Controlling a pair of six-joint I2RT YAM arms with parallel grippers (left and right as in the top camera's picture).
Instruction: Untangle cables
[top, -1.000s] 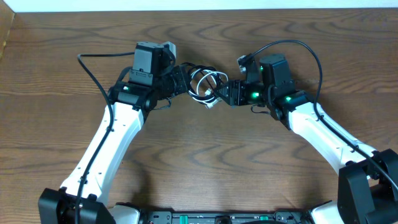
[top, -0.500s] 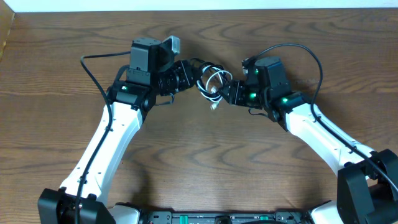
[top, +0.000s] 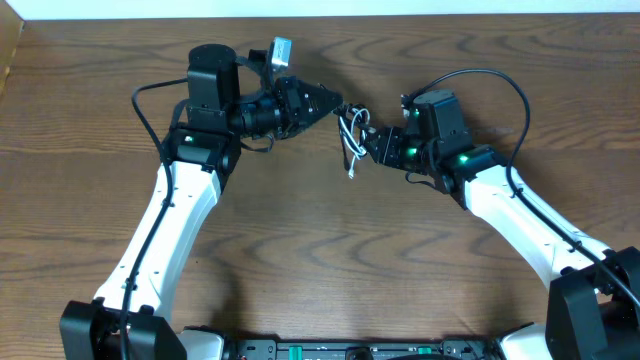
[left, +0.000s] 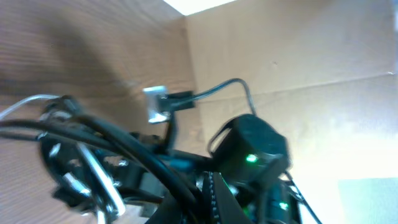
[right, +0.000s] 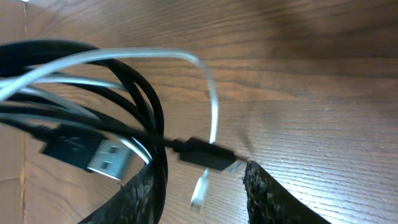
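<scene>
Fingers of the left arm taper to a closed point in the overhead view, and a strand of the thin black charging cable leaves their tips. I judge them clamped on it, though the left wrist view is too blurred to confirm. Right fingers stand well apart and pinch nothing. One black loop runs down against the inner face of one of them.

Under both pairs lies the brown wood-grain desk. Between the two sets of tips hangs the knotted bundle of loops. Out of it the thin white charging cable arcs ahead of the right fingers and drops into their gap. A flat silver USB plug sits within the black loops, off to one side of that gap. A small black plug crosses the white strand just ahead of the gap. The tiny white plug end dangles free inside it.

The step in hand looks like pulling the pair apart, with the strands interlaced and not yet separated. Next, the right fingers likely need to close on the white strand near its free end. They would then draw away from the left fingers so it slides out of the black loops without a plug snagging.
</scene>
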